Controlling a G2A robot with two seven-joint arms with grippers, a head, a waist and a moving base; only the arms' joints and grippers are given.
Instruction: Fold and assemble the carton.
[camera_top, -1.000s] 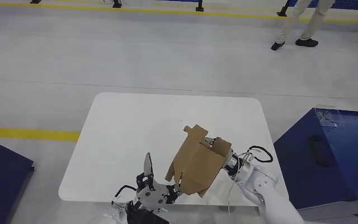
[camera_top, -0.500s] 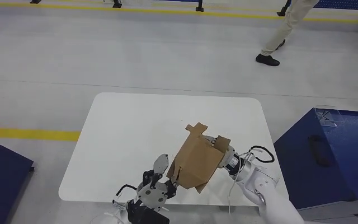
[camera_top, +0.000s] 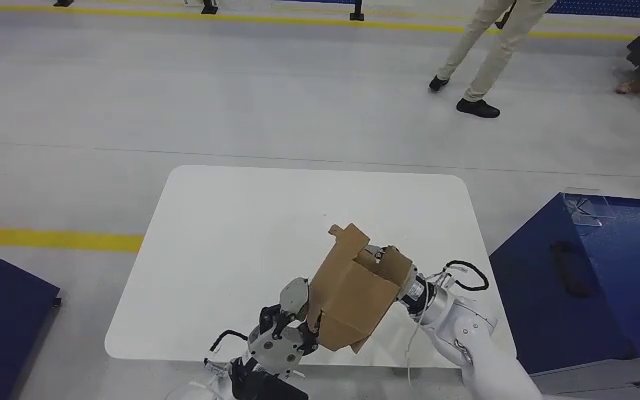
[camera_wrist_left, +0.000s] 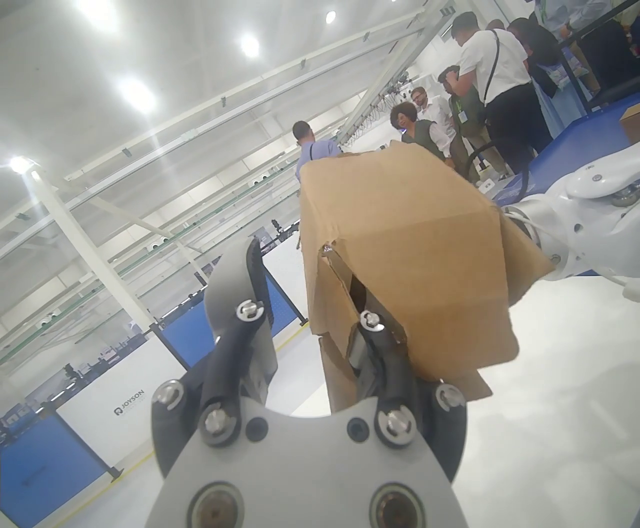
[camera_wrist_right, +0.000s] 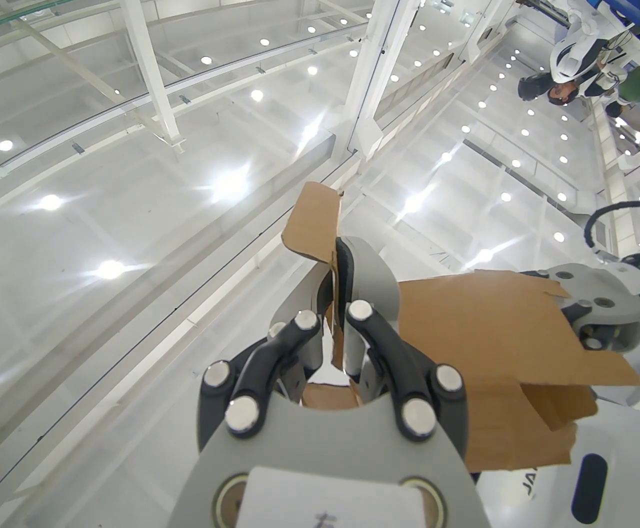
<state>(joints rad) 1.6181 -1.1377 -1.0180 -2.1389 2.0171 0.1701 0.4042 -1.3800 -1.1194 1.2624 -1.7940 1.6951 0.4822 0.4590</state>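
Carton (camera_top: 352, 292) is held up off the worktop (camera_top: 250, 230), over its near edge, right of middle, tilted, between the two arms. Progress, judged: the body is already popped into a box shape with its sides squared. The ends are not closed: one flap sticks up at the far end, and loose, ragged flaps hang at the near end. Left to do, likely: fold in and tuck the end flaps on both ends. Right gripper (camera_wrist_right: 334, 272) has its jaws closed on a thin cardboard flap at the carton's right end. Left gripper (camera_wrist_left: 306, 300) has its jaws apart, one finger poked into the gap behind a near-end flap, the other free outside the carton's side, clamping nothing. Contents: the open end shows bare cardboard inside, nothing in it that I can see.
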